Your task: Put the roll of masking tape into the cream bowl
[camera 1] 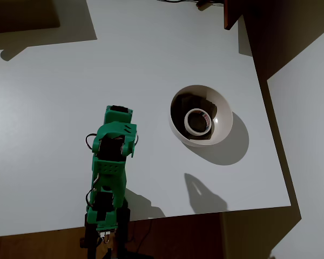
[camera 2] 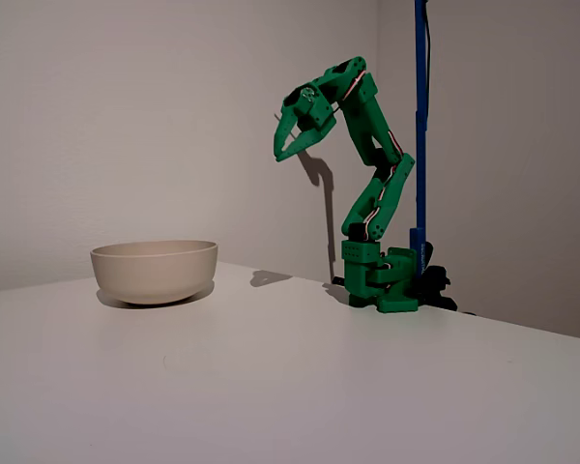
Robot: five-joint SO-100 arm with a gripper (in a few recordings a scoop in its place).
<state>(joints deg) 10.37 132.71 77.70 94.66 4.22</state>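
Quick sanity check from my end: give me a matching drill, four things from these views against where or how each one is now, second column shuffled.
Things:
1. roll of masking tape
2. cream bowl
3. gripper
4. blue pole

States:
A. raised high above the table, away from the bowl, holding nothing
B. standing upright behind the arm's base
C. lying flat inside the bowl
D. resting on the white table, tape inside it

Pairs: 1-C, 2-D, 3-A, 4-B

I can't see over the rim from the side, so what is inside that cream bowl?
Seen from overhead, the roll of masking tape lies flat inside the cream bowl. The bowl floor beneath the roll is covered. From the side, the bowl's wall hides it.
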